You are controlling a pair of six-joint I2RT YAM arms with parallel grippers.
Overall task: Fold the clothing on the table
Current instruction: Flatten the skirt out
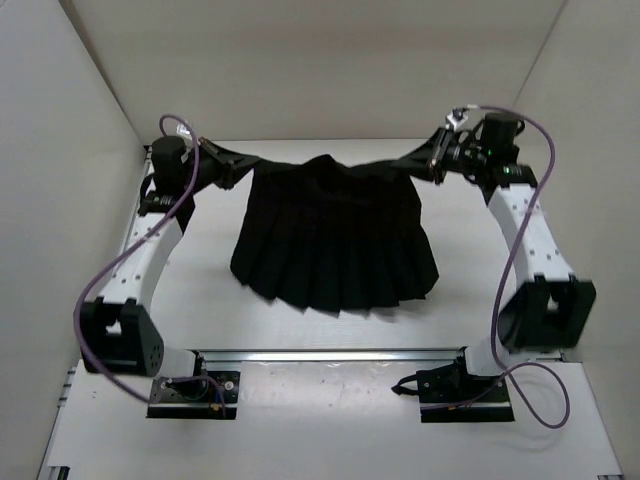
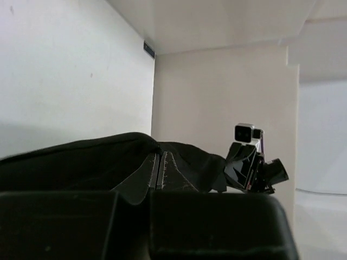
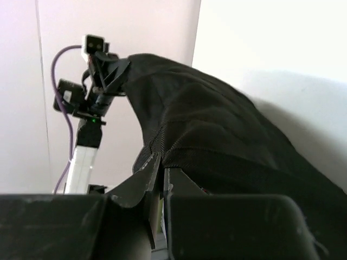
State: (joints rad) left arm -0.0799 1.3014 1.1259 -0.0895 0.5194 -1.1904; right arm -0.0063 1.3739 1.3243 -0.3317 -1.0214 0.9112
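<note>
Both clamped: left pincer point(image 1: 235, 166), right pincer point(image 1: 419, 160) on clothing point(image 1: 335, 235); tips lost in folds.

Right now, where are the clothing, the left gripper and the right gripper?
clothing point(image 1: 335, 235), top view, middle of the pleated panel.
left gripper point(image 2: 161, 160), left wrist view, between its shut fingertips on the fabric.
right gripper point(image 3: 160, 165), right wrist view, between its shut fingertips on the fabric.
</note>
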